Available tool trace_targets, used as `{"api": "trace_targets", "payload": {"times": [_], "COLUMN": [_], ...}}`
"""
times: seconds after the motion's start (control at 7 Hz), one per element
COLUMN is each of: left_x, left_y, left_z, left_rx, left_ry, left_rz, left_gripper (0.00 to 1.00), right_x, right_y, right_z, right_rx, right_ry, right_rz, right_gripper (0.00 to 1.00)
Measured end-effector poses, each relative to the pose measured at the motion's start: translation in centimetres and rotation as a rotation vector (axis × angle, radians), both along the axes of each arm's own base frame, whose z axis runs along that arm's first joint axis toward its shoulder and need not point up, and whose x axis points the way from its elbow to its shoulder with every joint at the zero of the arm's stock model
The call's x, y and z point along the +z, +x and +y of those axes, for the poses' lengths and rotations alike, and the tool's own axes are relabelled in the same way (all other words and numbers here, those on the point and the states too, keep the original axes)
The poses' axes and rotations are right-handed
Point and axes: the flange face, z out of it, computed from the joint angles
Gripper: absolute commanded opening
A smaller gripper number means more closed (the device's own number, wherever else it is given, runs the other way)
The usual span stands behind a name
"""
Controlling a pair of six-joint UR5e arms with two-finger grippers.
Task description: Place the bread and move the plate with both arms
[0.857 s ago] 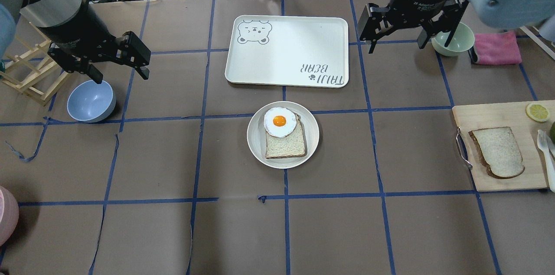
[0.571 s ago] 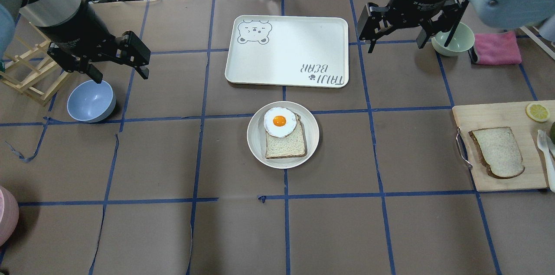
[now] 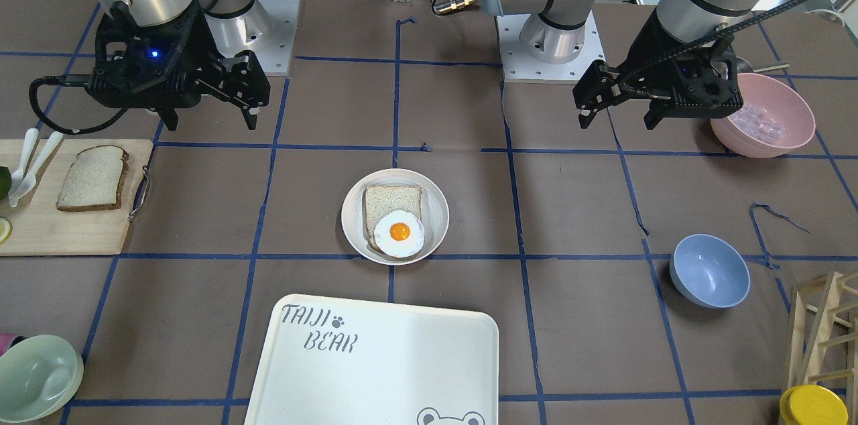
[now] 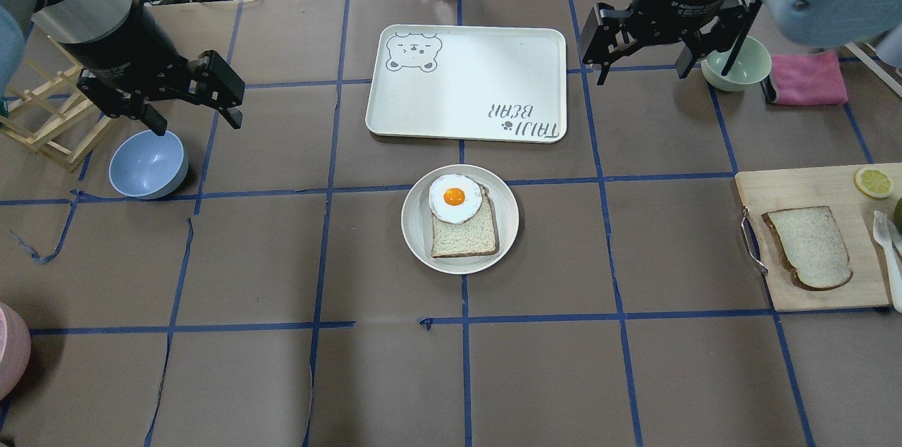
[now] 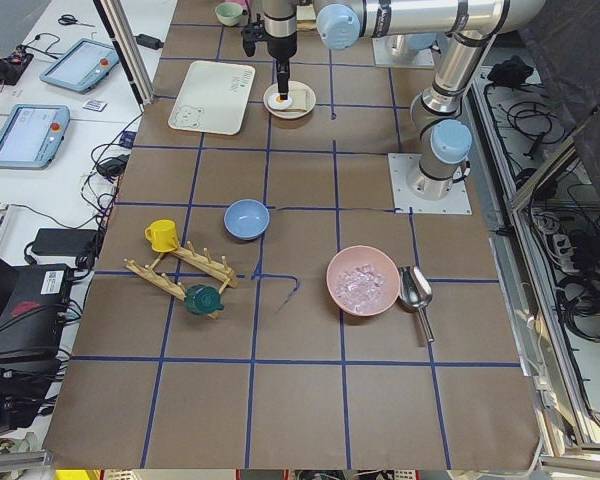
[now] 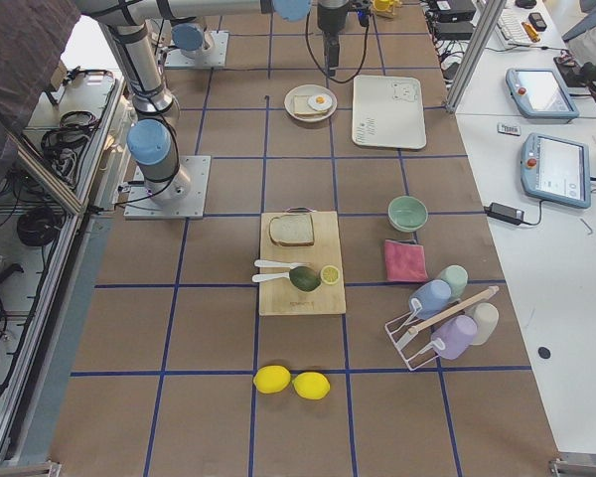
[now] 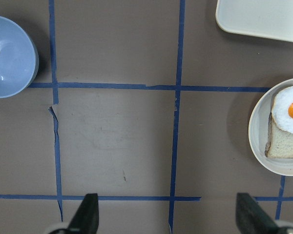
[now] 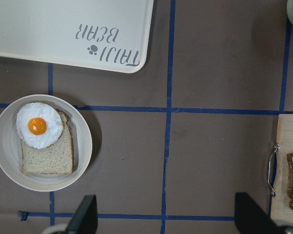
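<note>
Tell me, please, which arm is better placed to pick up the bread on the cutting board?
Probably the right: the bread lies on the cutting board on the robot's right, the open right gripper hovers nearer, and the left gripper hangs by the blue bowl.

The dark-crusted bread (image 4: 810, 247) is laid flat on the wooden board (image 4: 796, 190); the cream plate (image 4: 412, 221), bearing egg-topped toast (image 4: 465, 239), is set well apart from it

Table (image 4: 634, 376), brown paper gridded with blue tape, carried: plate (image 4: 412, 221) at centre; TAIJI BEAR tray (image 4: 479, 80) near it; blue bowl (image 4: 148, 165) robot's left; wooden board (image 4: 796, 186) right; green bowl (image 4: 754, 59) beside pink cloth (image 4: 810, 79).
</note>
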Motion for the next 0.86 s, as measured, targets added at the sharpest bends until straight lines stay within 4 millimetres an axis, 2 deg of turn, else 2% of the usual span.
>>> {"api": "trace_targets", "payload": {"times": [0.43, 0.86], "left_x": [0.0, -0.1], "left_y": [0.0, 0.0], "left_z": [0.0, 0.0], "left_rx": [0.000, 0.000], "left_ry": [-0.001, -0.003], "left_rz": [0.000, 0.001], "left_gripper": [1.00, 1.00], "right_x": [-1.3, -4.0], "right_y": [-0.2, -0.7], "right_z": [-0.2, 0.1], "right_rx": [-0.002, -0.009], "right_ry": [0.023, 0.063], "right_rz": [0.006, 0.017], "right_gripper": [1.00, 1.00]}}
